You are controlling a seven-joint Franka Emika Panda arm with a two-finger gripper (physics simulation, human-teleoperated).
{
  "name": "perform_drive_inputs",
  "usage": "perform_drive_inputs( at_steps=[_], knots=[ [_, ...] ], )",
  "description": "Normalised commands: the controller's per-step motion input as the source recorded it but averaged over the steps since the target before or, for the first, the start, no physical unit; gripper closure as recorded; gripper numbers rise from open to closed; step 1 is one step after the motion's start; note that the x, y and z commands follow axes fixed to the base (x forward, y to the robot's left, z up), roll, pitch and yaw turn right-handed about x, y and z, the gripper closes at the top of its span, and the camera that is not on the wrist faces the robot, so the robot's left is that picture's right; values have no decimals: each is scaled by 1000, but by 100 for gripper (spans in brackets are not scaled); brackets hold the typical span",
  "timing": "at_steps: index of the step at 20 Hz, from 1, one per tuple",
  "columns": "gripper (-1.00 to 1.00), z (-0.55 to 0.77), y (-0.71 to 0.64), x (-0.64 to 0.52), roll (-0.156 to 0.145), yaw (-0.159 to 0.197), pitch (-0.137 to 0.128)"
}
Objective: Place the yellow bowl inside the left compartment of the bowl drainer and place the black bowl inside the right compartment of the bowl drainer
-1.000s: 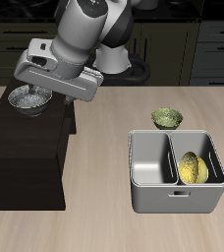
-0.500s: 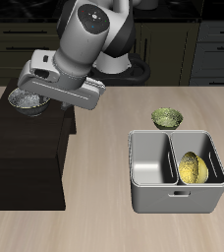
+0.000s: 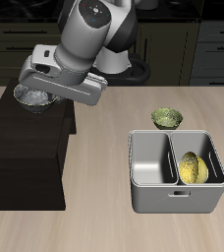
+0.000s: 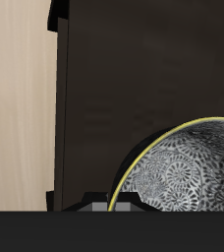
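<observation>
**A:** Where do you stand with the two bowls?

**B:** The yellow bowl (image 3: 191, 168) lies tilted on its edge in one well of the bowl drainer (image 3: 176, 202), the well nearer the olive-green bowl (image 3: 167, 118). That one looks done. The black bowl (image 3: 32, 97) sits on top of the dark cabinet (image 3: 26, 162), well apart from the drainer, at the far end of the cabinet's top.

**A:** And your hand?

**B:** Your hand (image 3: 37, 91) hangs right over the black bowl, covering only a small part of its edge. The fingers are closed on the bowl's rim: the outside view hides them, but the wrist view shows their tips there, along with the bowl's speckled inside (image 4: 188, 167) and its thin rim against the dark cabinet top.

**A:** How will it handle?

**B:** I judge it stiff and glazed, so slippery, and wide and shallow, so you cannot span it. Keep hold of it at the rim, one finger inside the wall and one outside, deep enough that it does not pivot. Expect it to hang tilted from a one-sided pinch.

**A:** Then?

**B:** Lift clear of the cabinet, carry it across the counter (image 3: 114, 128) and lower it into the empty well.
</observation>
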Motion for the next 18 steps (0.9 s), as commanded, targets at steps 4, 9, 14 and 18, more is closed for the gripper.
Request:
perform_drive_inputs(
  at_steps=[4,9,14,18],
  knots=[
    [100,280,195,-81,34,-6,-35],
    [100,293,328,-112,59,19,-40],
    [100,306,346,-83,56,-11,-41],
    [100,219,481,30,57,6,-36]
  ],
)
